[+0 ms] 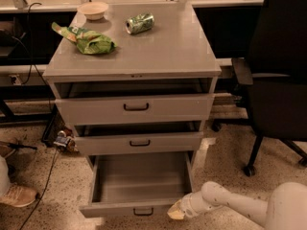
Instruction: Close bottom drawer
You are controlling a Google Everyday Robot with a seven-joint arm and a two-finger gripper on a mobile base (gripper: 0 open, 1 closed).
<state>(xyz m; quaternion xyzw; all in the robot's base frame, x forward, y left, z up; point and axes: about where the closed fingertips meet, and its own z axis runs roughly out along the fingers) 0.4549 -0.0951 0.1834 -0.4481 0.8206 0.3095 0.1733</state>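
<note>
The bottom drawer (125,208) of the grey metal cabinet is pulled far out and is empty inside. Its narrow front panel carries a small black loop handle (143,211). The middle drawer (139,143) and top drawer (135,108) above it stand slightly open. My white arm comes in from the lower right, and my gripper (175,212) sits at the right end of the bottom drawer's front panel, touching or nearly touching it.
On the cabinet top (163,51) lie a green snack bag (91,41), a green can (140,23) and a small bowl (93,9). A black office chair (273,80) stands at the right. Cables and a person's shoe (17,195) are on the floor at the left.
</note>
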